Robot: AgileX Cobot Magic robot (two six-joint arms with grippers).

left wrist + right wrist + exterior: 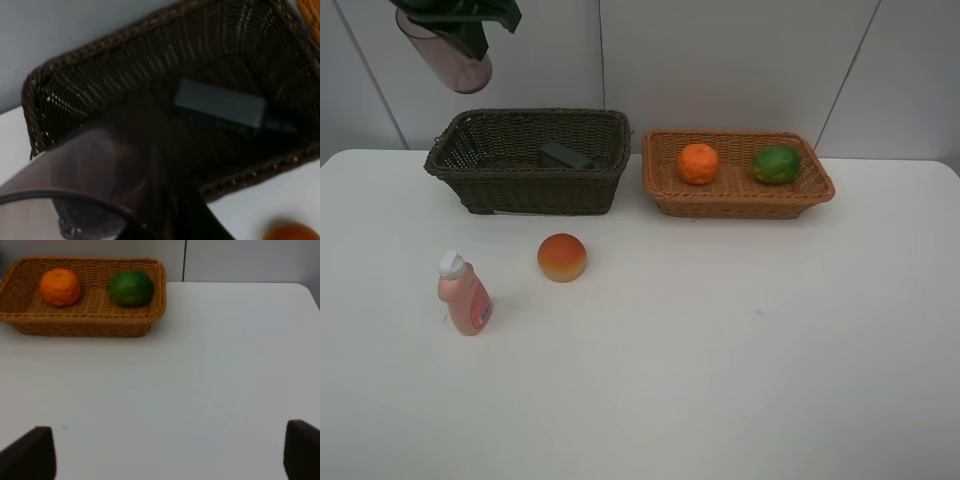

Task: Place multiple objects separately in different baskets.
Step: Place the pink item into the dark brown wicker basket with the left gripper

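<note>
Left gripper [460, 22] is clamped on the translucent purplish cup [455, 62], holding it high in the air roughly over the left end of the dark brown basket [525, 188], where the black bottle [565, 156] already lies inside. Right gripper [167, 455] hangs with its jaws wide apart over the bare table [740, 360], holding nothing. The light basket [740, 206] holds the orange [698, 163] and the green fruit [776, 164] side by side. Three of six items look placed, and the cup seems next (it is not yet lowered or let go). Left on the table are the peach-like fruit [562, 257] and the pink bottle [466, 298], near each other in front of the dark basket.
</note>
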